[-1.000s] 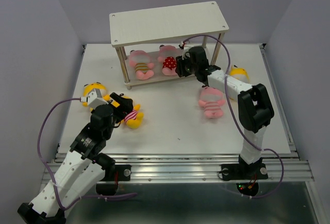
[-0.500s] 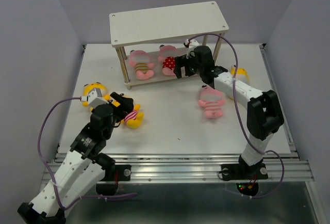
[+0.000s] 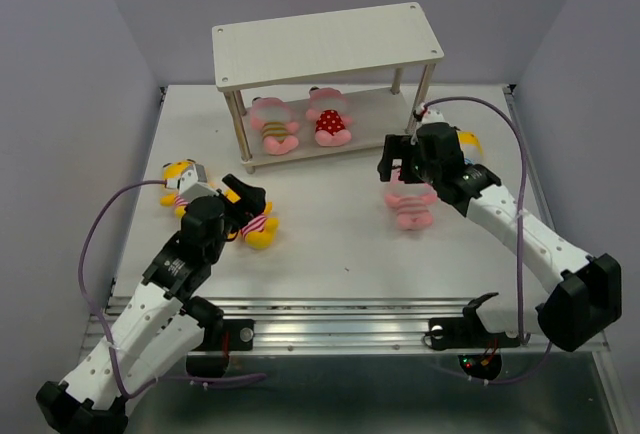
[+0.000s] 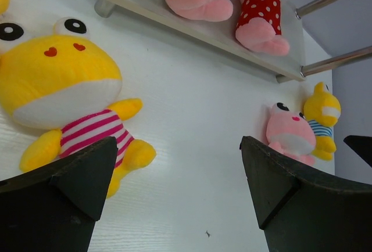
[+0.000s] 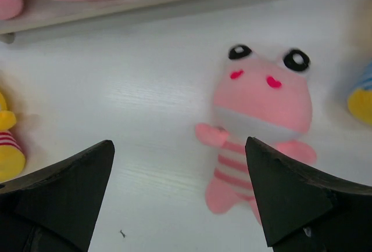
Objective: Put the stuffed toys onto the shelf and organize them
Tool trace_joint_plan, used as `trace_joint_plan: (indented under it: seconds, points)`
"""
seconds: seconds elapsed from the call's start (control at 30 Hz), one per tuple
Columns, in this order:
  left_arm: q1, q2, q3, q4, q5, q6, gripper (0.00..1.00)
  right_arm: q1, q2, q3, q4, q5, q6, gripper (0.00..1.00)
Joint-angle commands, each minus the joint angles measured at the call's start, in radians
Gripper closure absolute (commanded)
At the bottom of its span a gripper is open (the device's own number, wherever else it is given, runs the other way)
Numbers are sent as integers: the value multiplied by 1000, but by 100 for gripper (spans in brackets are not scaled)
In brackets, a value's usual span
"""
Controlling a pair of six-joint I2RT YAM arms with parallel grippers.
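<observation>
Presently the pink-striped pink frog toy (image 5: 263, 104) lies face-up on the table (image 5: 145, 107) under the right gripper (image 5: 178, 147), whose fingers, like the left gripper's (image 4: 179, 141), stand spread and empty; judged light, soft, compressible, best pinched across its torso.

Lower tier of shelf (image 3: 385, 112): left half blocked by yellow-striped toy (image 3: 275, 126) and red-dotted toy (image 3: 328, 124); right half open up to front-right leg (image 3: 424, 89). Centre-frame table (image 3: 330, 219) bare between yellow toy (image 3: 260, 229) and pink-striped toy (image 3: 410, 204).
</observation>
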Motion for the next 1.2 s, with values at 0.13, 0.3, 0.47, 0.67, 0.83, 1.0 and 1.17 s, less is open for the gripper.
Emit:
trace_joint_plan:
  seconds: [0.13, 0.3, 0.47, 0.67, 0.83, 1.0, 1.17]
  points:
    - [0, 9, -9, 86, 33, 45, 1, -46, -183, -147, -385, 148, 235, 0]
    - [1, 4, -7, 78, 38, 48, 1, -88, -198, -208, -354, 155, 263, 0]
    - [1, -18, -6, 69, 33, 45, 1, -157, -175, -239, -297, 40, 220, 12]
    - [0, -25, -3, 57, 32, 39, 1, -191, -172, -293, -241, -37, 204, 22]
    - [0, -22, -4, 55, 32, 39, 1, -210, -166, -331, -193, -61, 194, 25]
    - [0, -23, -9, 52, 32, 34, 1, -210, -157, -345, -132, -78, 184, 39]
    - [0, -34, -7, 49, 27, 34, 1, -220, -135, -356, -116, -83, 188, 48]
